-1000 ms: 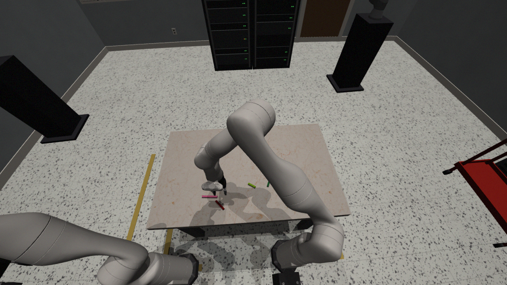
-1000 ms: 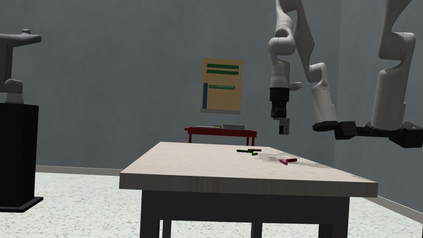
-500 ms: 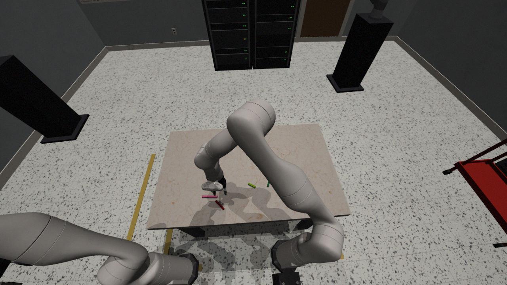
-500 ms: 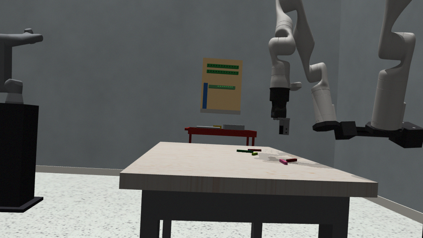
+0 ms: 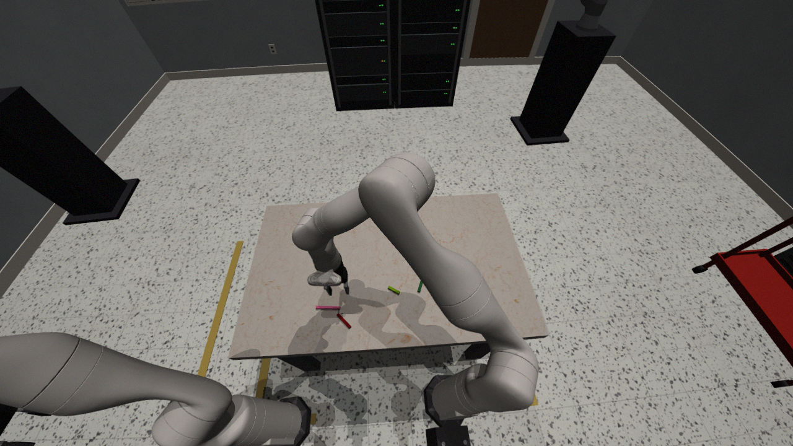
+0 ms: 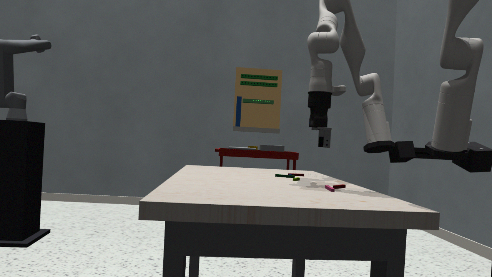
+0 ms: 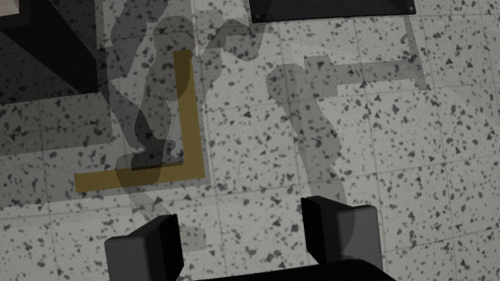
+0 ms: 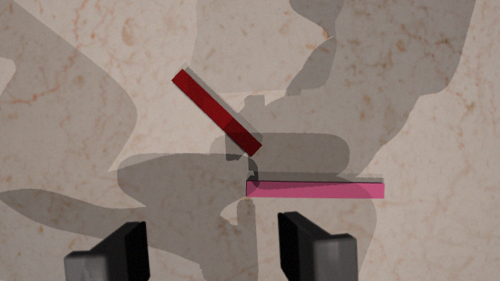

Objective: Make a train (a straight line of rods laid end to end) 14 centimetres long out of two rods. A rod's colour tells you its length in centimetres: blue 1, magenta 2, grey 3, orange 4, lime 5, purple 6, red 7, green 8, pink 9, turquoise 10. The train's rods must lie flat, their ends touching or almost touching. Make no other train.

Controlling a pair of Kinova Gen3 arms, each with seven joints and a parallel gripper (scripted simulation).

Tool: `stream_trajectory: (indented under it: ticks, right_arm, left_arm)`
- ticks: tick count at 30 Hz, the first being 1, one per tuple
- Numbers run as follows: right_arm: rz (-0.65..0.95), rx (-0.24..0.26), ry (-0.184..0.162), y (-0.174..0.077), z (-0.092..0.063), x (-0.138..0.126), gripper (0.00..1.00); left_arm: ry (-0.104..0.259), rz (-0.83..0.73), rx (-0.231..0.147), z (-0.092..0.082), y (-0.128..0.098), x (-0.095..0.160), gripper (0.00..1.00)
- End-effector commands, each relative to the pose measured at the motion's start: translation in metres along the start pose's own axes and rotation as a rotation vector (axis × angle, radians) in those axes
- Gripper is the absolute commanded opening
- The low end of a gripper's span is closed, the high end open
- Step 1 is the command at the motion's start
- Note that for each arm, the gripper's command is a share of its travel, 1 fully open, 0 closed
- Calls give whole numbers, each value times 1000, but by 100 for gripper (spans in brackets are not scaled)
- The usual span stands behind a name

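A red rod [image 5: 343, 321] [image 6: 339, 186] [image 8: 203, 101] lies flat and diagonal near a pink rod [image 5: 328, 307] [image 6: 329, 188] [image 8: 316, 190]. Their nearest ends are a small gap apart, and they are not in line. My right gripper [image 5: 338, 290] [image 6: 324, 146] [image 8: 213, 245] is open and empty, above the table close to the pink rod. A green rod [image 5: 420, 286] [image 6: 285, 176] lies farther along, partly hidden by the arm in the top view. A second red rod [image 6: 298, 174] lies behind it in the exterior view. My left gripper [image 7: 241, 232] is open and empty over the floor.
A lime rod [image 5: 393, 290] [image 6: 296, 179] lies between the pink and green rods. A small blue piece [image 6: 290, 174] shows by the second red rod. The right arm arches over the table [image 5: 260, 238] [image 6: 206, 196]. The left arm is off the table's side.
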State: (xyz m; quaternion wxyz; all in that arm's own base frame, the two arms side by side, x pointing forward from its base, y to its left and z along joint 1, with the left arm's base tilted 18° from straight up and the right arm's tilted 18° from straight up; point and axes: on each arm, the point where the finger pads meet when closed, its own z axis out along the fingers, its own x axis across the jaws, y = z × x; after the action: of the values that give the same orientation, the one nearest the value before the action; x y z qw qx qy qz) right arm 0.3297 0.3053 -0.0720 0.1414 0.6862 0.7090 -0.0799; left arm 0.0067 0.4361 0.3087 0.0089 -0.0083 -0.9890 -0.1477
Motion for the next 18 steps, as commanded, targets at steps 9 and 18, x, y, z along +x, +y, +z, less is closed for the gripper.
stream_trajectory:
  ticks: [9, 18]
  right_arm:
    - [-1, 9, 11, 52, -67, 25, 100]
    - [15, 10, 11, 54, -69, 26, 100]
  left_arm:
    - [-4, 2, -1, 0, 1, -1, 100]
    - [-4, 2, -1, 0, 1, -1, 100]
